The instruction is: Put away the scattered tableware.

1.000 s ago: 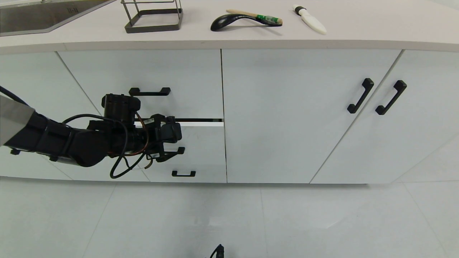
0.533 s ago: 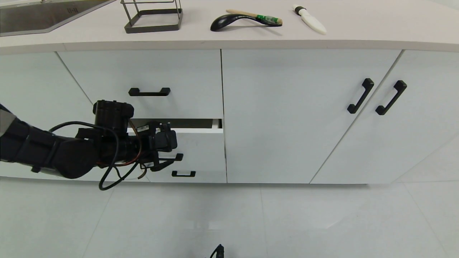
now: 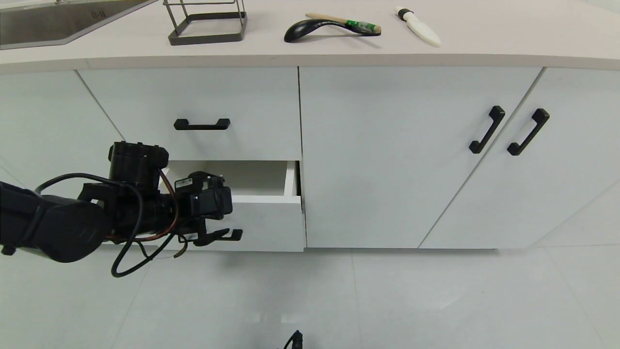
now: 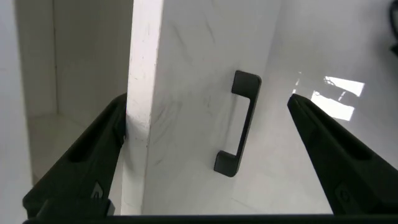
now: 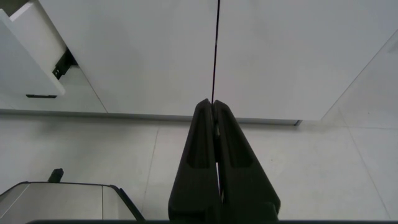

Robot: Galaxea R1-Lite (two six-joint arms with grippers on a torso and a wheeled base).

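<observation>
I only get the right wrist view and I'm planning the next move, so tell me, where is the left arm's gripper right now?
Observer: The left gripper straddles the drawer front, fingers apart, one inside, one outside by the handle.
Operator: What tableware is on the counter?
Observer: A black spoon, a wooden utensil and a white knife lie on the countertop.

The open drawer (image 3: 266, 220) leaves free room inside from above.
</observation>
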